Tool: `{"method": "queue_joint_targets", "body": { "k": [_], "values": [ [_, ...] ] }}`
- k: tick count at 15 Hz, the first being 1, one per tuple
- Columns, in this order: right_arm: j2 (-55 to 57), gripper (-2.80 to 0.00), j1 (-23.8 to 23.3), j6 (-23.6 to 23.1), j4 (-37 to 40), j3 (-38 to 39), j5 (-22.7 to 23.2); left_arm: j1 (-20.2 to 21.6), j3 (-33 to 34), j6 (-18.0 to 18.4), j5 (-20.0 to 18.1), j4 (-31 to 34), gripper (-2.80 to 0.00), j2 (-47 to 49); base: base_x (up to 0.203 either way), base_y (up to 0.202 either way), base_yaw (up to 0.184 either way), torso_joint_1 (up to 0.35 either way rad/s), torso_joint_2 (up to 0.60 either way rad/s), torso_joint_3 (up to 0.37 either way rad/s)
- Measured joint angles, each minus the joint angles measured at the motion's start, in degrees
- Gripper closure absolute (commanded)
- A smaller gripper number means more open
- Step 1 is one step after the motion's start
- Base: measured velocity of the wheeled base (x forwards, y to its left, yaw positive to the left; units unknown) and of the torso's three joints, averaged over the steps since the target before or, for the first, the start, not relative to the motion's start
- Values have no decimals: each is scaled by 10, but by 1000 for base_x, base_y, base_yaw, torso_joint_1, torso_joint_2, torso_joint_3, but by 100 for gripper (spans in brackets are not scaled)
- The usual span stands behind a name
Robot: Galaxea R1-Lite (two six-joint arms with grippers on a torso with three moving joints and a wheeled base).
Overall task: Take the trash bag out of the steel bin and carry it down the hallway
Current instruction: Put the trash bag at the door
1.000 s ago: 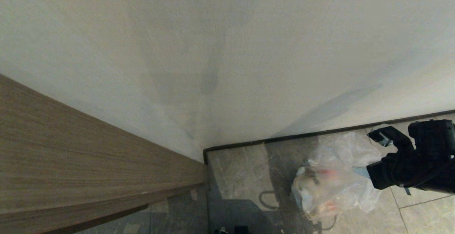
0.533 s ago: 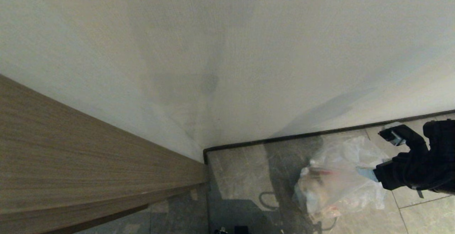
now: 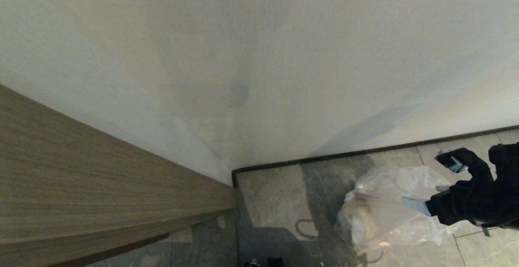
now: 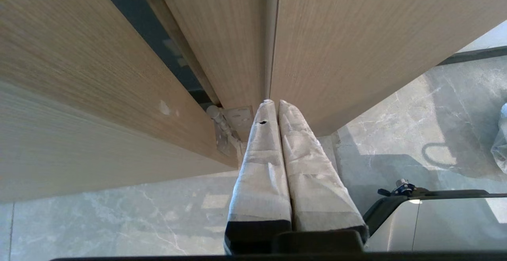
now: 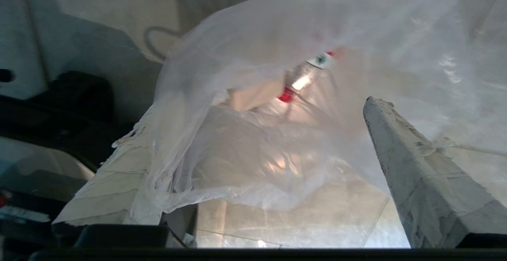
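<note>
Clear, crinkly plastic in a heap on the grey floor [image 3: 275, 194]: found the bag [image 3: 389, 206] slumped just short of the black skirting [image 3: 365, 151], clear of any bin, a red-capped bottle [image 5: 301, 82] showing through the film. Found the right tool [image 3: 434, 184] spread wide at the bag's edge and gripping nothing, though loose film lay draped over one finger [image 5: 119, 189] in the right wrist view. Judged the step to be the release at the drop point. Best done by backing straight out and slightly up, slowly, so as not to drag the snagged film or tip the litter out. Found the left tool [image 4: 273, 104] pressed closed and parked beside the wood door [image 4: 336, 55].
</note>
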State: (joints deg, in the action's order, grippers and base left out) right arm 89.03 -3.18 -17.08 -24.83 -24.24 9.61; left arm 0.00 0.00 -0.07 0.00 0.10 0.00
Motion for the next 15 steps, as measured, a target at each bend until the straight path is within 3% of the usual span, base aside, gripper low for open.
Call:
{"method": "queue_joint_targets", "body": {
  "k": [5, 6, 15],
  "values": [
    [43, -280, -1, 7, -4, -52, 1, 0, 0, 0, 0, 0, 0, 0, 0, 0, 0, 0, 0, 0],
    [55, 0, -1, 7, -3, -68, 1, 0, 0, 0, 0, 0, 0, 0, 0, 0, 0, 0, 0, 0],
    [70, 0, -1, -4, -2, -81, 7, 0, 0, 0, 0, 0, 0, 0, 0, 0, 0, 0, 0, 0]
  ]
}}
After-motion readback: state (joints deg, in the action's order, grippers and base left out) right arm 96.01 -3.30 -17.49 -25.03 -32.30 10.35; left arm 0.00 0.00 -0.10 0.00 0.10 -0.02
